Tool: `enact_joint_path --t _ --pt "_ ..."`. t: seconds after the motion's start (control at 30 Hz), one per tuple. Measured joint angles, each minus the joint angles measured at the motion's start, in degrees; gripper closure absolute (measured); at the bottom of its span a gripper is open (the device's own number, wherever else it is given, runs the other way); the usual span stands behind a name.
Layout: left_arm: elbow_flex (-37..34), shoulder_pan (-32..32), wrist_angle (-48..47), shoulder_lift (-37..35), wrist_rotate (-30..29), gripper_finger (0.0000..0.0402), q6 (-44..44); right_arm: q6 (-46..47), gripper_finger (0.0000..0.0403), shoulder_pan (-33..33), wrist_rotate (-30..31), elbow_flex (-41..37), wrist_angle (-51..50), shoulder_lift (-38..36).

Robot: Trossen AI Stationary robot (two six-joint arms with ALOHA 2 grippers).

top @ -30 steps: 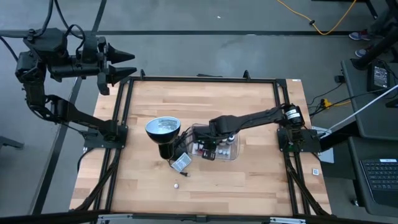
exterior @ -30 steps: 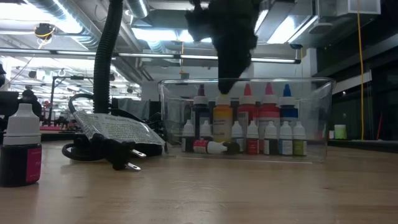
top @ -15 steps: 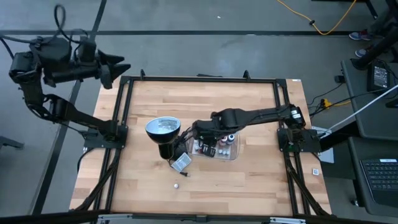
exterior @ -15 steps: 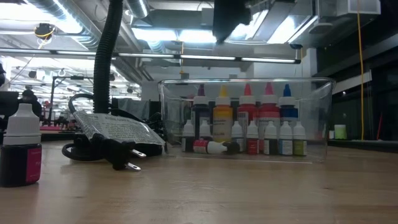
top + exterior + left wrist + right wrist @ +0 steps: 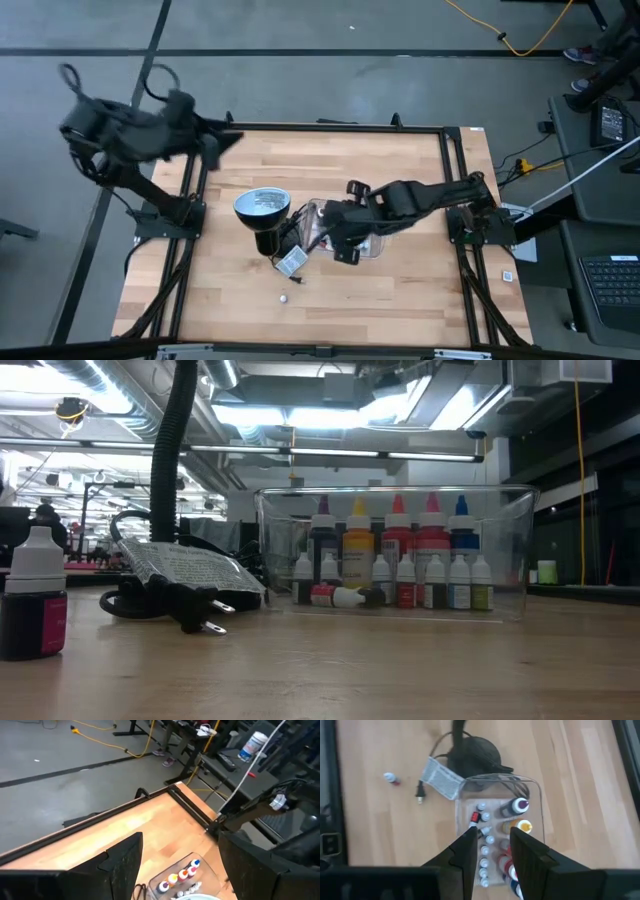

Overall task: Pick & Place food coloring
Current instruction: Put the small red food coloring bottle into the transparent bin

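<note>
Right pincer (image 5: 341, 248) above clear tray (image 5: 378, 243), lamp (image 5: 262, 212) beside, left arm (image 5: 150, 135) at table corner

A black lamp (image 5: 262, 213) with a round shiny head stands on the wooden worktop (image 5: 400, 290). Beside it sits a clear plastic tray (image 5: 510, 550). A black plug (image 5: 190, 612) lies near.

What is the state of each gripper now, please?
Left gripper: open, empty, above the table's far left corner.
Right gripper: jaws slightly apart, holding nothing, above the clear tray.
</note>
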Motion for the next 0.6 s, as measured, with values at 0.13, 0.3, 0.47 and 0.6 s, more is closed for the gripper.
enact_joint_path --t 0.13,0.3,0.47,0.6 --pt "0.0 -4.5 1.3 3.9 -5.9 0.0149 -4.9 0.4 0.0286 2.6 0.6 1.1 -1.1 -1.0" --pt "0.0 -9.4 2.7 9.1 -9.8 0.0149 -10.7 1.5 0.0286 6.1 1.4 1.0 -2.8 -1.9" --pt "0.0 -14.2 3.4 13.2 -14.1 0.0149 -19.6 1.7 0.0286 9.3 1.5 1.0 -2.8 -1.9" --pt "0.0 -18.2 6.5 16.2 -16.1 0.0155 -24.1 1.9 0.0286 11.5 3.0 1.0 -2.8 -1.9"
